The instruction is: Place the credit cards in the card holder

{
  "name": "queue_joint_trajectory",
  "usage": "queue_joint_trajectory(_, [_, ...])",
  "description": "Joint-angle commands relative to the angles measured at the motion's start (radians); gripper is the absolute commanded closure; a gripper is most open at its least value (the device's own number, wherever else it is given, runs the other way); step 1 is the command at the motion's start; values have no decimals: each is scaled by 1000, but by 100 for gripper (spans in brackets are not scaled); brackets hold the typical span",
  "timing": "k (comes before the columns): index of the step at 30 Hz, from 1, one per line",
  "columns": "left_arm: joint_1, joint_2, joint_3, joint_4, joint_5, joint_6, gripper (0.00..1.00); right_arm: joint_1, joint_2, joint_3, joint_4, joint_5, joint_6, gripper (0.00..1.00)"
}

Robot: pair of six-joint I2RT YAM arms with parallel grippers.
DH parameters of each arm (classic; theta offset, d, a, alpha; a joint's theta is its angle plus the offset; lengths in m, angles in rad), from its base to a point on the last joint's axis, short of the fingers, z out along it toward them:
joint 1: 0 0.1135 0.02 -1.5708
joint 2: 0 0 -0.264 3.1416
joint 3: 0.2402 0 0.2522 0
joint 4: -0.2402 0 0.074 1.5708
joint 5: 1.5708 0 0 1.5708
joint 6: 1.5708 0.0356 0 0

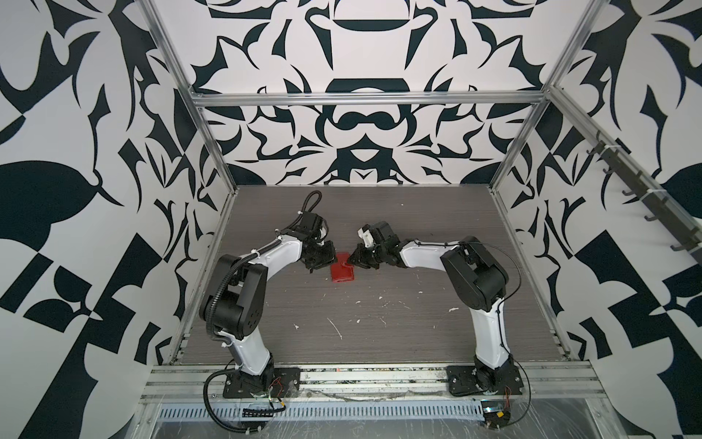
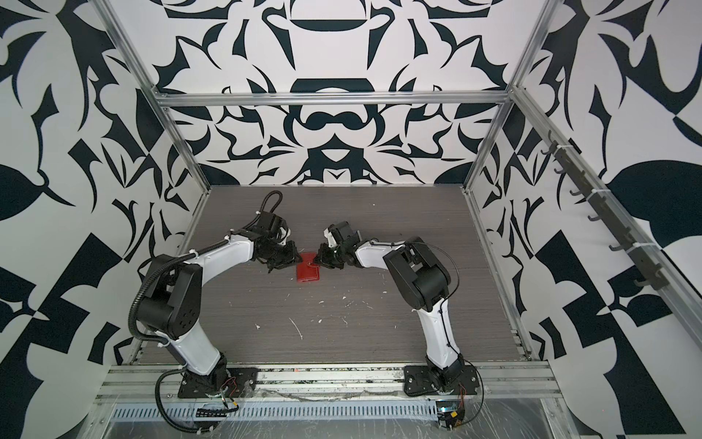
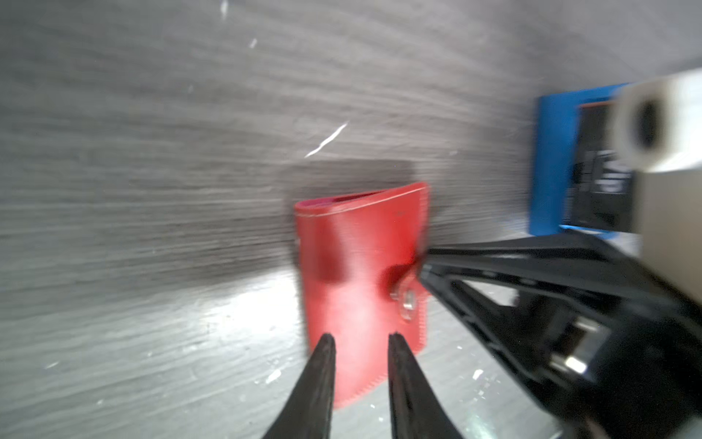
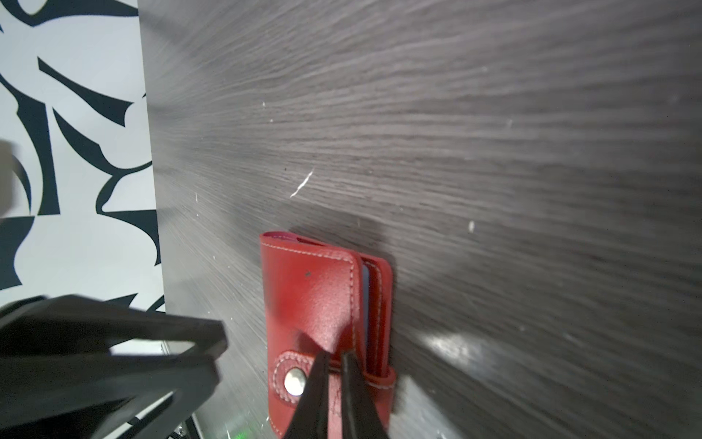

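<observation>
Card holder (image 1: 343, 273): closed, flat on table (image 1: 380, 327), mid-table in both top views. Snap strap (image 4: 283, 366): appears fastened.
Right gripper (image 4: 336, 355): applied from 2 o'clock of holder; jaws pressed nearly together, strap pinched beside stud.
Left gripper (image 3: 361, 338): at 10 o'clock of holder; jaws part-spread, nothing held; contact with cover cannot be told.
Dark credit card (image 3: 600, 178): seen in blue rack (image 3: 551, 163), beyond right gripper.
Step judged: unsnapping.
Next move: strap to be peeled off stud, cover to be braced, holder to be opened before card is fetched.
</observation>
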Motion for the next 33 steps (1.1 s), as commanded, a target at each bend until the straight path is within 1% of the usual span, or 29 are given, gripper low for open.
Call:
queue_joint_trajectory(1, [-3,-9,31,-7,53,13,70,7,4,-6,0,-3,-2,90])
queue_joint_trajectory(6, [-3,49,46,39,126,-21,70,7,9,-7,-3,-2,-4,90])
queue_joint_trajectory(13, [-3,115,57,55,144,-49,71,6,9,0,-11,0,-7,90])
queue_joint_trajectory(19, [-3,133,49,59,145,-54,75,6,12,6,-16,-2,-7,91])
queue_joint_trajectory(22, [-3,144,52,55,146,-55,79,6,14,9,-17,-3,-7,91])
queue_joint_trajectory(24, [-3,148,47,59,149,-59,84,7,14,10,-19,-3,-9,91])
queue_joint_trajectory(26, [-3,148,41,66,153,-63,85,7,14,12,-22,-3,-9,91])
queue_joint_trajectory(29, [-2,149,40,70,159,-66,90,7,15,16,-26,-3,-10,91])
queue_joint_trajectory(31, [-3,147,41,71,159,-67,97,8,14,16,-26,-5,-10,91])
queue_joint_trajectory(33, [-3,142,42,72,160,-67,100,6,12,18,-31,-5,-13,91])
